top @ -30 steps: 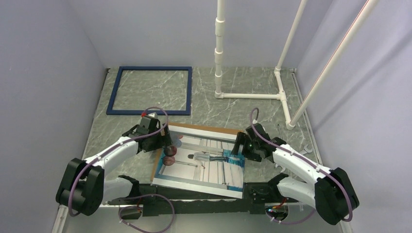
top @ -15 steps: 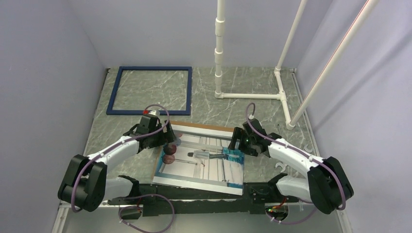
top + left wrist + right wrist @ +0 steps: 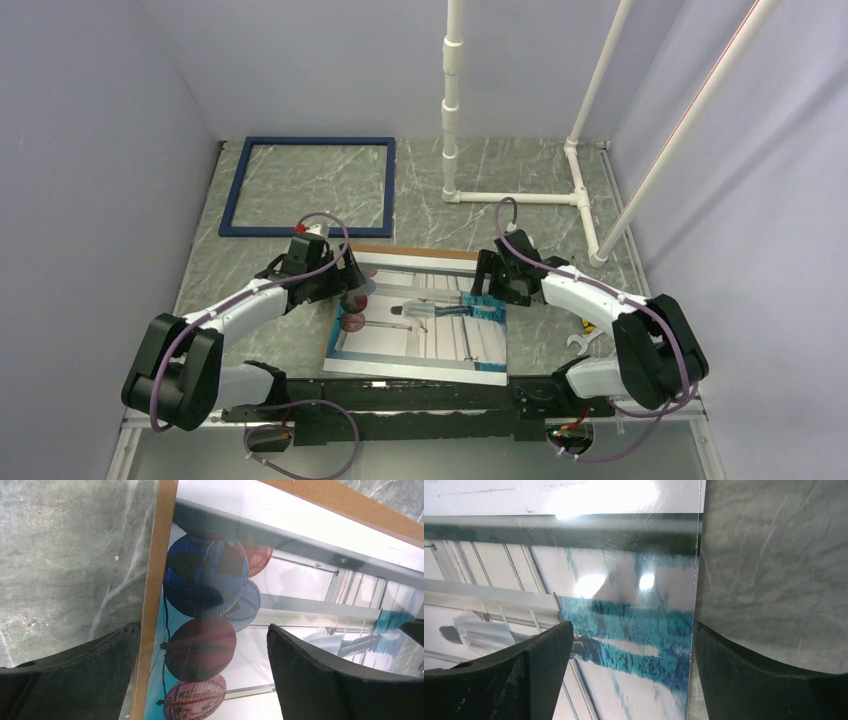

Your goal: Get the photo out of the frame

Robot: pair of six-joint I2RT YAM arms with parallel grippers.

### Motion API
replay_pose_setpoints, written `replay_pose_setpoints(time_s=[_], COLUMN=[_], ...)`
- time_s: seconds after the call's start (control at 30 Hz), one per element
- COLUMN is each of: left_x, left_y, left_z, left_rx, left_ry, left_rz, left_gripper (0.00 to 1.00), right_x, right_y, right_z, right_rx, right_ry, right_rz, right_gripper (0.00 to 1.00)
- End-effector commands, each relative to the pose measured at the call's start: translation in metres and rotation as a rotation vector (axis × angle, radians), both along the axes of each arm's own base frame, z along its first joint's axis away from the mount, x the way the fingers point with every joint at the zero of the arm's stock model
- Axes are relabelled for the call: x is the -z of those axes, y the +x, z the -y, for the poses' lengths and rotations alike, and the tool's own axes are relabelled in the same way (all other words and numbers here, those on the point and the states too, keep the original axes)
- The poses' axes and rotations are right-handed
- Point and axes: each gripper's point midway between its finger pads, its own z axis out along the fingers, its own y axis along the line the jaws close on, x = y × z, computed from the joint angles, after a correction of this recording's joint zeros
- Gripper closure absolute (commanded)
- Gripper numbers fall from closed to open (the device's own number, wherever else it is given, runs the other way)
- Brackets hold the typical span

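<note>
Photo (image 3: 420,325) is sitting squarer to the desk's (image 3: 520,170) near edge than a second ago; the right arm has swung inward. Frame (image 3: 305,231) is lying far-left, well apart. Left end effector (image 3: 200,655) is straddling the photo's left edge, released. Right end effector (image 3: 634,645), released, is straddling its right edge. Photo is lying face up, long axis left-right, glare washing out its far border.

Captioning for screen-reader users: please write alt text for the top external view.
The photo lies face up on the marbled table near the arms, while the navy frame lies empty at far left. The left end effector and right end effector, both open, straddle its left and right edges; white pipes stand behind.
</note>
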Motion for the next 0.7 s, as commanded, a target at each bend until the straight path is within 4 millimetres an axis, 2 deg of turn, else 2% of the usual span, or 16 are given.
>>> replay_pose_setpoints(time_s=[0.0,0.2,0.33,0.47,0.57,0.67], left_x=[0.018,0.016,0.011,0.000,-0.010,-0.024], left_y=[-0.029,-0.028,-0.024,-0.022,-0.023,-0.026], left_z=[0.010,0.002,-0.008,-0.015,-0.021,-0.039], left_rx=[0.012,-0.018,-0.053,-0.075,-0.099,-0.146], left_ry=[-0.069,-0.029,0.024,0.053,0.072,0.148], left_rz=[-0.120,-0.119,-0.118,-0.098,-0.089,-0.075], left_gripper=[0.01,0.00,0.01,0.00,0.01,0.01], right_x=[-0.003,-0.002,-0.004,-0.011,-0.026,-0.041], right_y=[0.023,0.036,0.042,0.042,0.041,0.032], right_z=[-0.013,-0.014,-0.006,0.015,0.041,0.062], right_rx=[-0.045,-0.080,-0.065,-0.018,0.040,0.099], right_ry=[0.021,-0.013,-0.047,-0.127,-0.250,-0.318], right_rz=[0.048,0.057,0.065,0.085,0.085,0.075], right_gripper=[0.11,0.11,0.11,0.09,0.06,0.01])
